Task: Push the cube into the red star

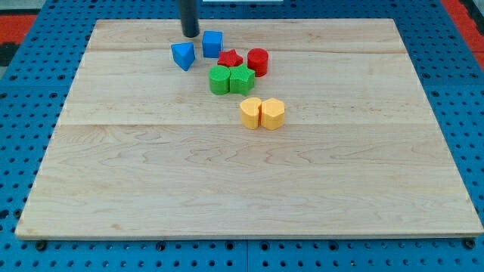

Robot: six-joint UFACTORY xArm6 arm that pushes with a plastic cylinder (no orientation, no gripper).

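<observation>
Camera view, tip beside blue cube

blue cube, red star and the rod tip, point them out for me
blue cube (212, 43), camera view, its front face
red star (230, 59), camera view, its top
my tip (190, 34), camera view, the rod's very end

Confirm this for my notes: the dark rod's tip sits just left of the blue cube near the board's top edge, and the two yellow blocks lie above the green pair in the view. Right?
Not quite. The camera view shows the two yellow blocks below the green pair, nearer the view's bottom. The rest holds: my tip sits just left of the blue cube near the wooden board's top edge.
</observation>
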